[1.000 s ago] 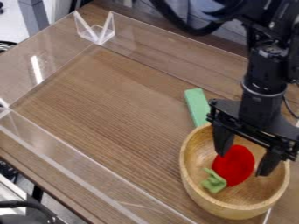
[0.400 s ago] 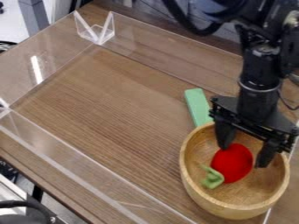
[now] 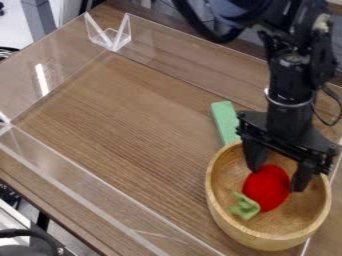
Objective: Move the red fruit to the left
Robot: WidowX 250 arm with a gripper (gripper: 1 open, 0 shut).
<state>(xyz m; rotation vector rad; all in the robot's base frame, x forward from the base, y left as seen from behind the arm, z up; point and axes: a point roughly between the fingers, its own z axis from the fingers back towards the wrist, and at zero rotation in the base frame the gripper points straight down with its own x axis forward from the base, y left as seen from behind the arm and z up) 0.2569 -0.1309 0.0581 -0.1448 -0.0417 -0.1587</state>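
At the far left, a clear plastic wall (image 3: 34,80) ran along the edge of the desk (image 3: 120,130), its wood-grain surface dark brown. Near the back corner stood a small clear plastic piece (image 3: 110,33), folded into a V shape. The middle of the desk lay bare, with the low clear rim continuing along the front edge.

Further right, a flat light-green block (image 3: 225,122) lay on the desk, its long side running toward the camera and its near end just beside the rim of the wooden bowl (image 3: 221,200). The bowl sat at the lower right of the view, round and pale inside.

Inside the bowl rested the red fruit (image 3: 269,187), small, round and bright red, with its light green stem piece (image 3: 246,209) lying against it on the left and toward the front, on the bowl's floor.

Above the bowl the black arm (image 3: 293,80) came down nearly straight, and its hand (image 3: 281,170) pointed downward into the bowl. The hand was released, its two dark fingers (image 3: 251,158) spread wide, one on each side of the red fruit's upper part. Whether the fingers touched the fruit could not be told.
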